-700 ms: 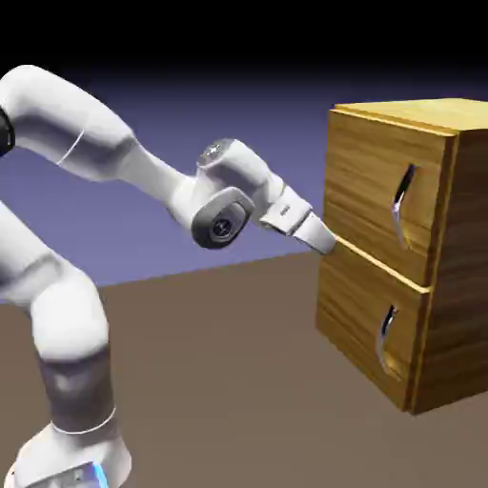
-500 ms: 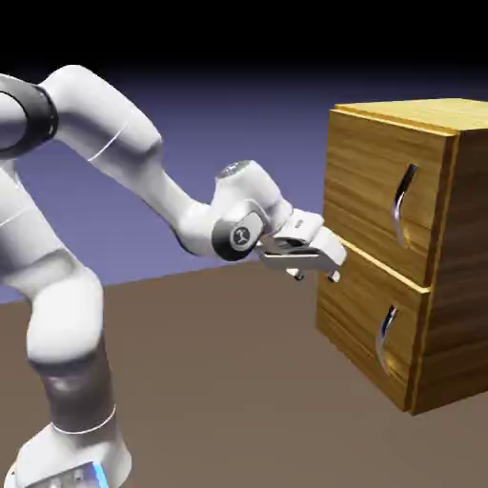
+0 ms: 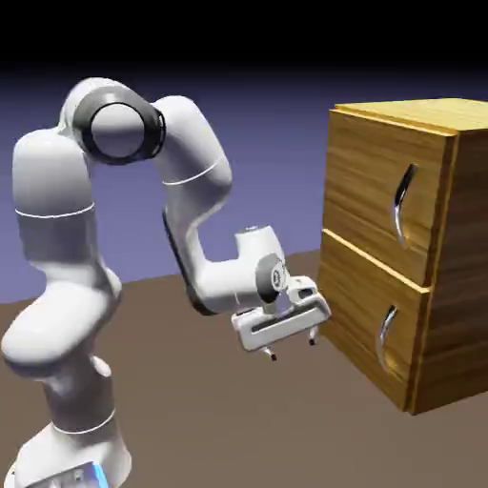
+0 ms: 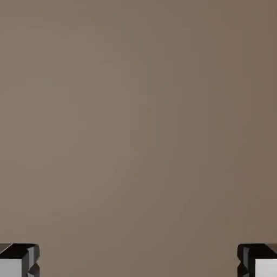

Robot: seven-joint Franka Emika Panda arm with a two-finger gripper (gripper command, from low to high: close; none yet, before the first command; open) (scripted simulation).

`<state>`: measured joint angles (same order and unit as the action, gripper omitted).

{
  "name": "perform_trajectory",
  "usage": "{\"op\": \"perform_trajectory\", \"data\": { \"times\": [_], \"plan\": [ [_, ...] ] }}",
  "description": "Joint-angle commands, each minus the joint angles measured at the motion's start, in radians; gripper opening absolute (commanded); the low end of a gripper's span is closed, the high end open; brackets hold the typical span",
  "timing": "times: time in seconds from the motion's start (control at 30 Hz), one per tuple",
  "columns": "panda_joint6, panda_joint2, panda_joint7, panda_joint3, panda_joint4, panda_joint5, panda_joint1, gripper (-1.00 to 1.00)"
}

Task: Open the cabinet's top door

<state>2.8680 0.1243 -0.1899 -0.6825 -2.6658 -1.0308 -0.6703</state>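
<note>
top door (image 3: 367, 191) sitting closed on the cabinet (image 3: 472, 243), above the lower panel | gripper (image 3: 293, 350) hanging wide apart, holding nothing, pointing down at what is probably bare surface (image 3: 191, 410) | opening not starting; reaching, grasping handle (image 3: 399, 205), pulling all remaining

In the exterior view my white arm (image 3: 195, 143) is brightly lit, its upper curves paling almost to featureless white while the lower column (image 3: 81, 396) falls into grey-brown shade. The cabinet's top (image 3: 419, 112) glows yellow, its front is mid-toned, and its side (image 3: 462, 257) sits darkest. Bright glints run along the metal handles (image 3: 400, 205). The backdrop (image 3: 257, 143) fades from blue-violet up into black. From my pincer (image 4: 138, 265), the hand view shows a smooth, dull brown surface (image 4: 138, 135), slightly paler at left, softly shaded and without visible texture.
</note>
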Motion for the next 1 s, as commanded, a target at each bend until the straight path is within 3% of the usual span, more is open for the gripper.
{"op": "perform_trajectory", "data": {
  "times": [0.0,0.97],
  "plan": [
    [-0.007,0.029,0.023,-0.029,0.006,-0.044,-0.029,0.00],
    [-0.214,0.879,0.698,-0.864,0.183,-1.305,-0.864,0.00]
  ]
}}
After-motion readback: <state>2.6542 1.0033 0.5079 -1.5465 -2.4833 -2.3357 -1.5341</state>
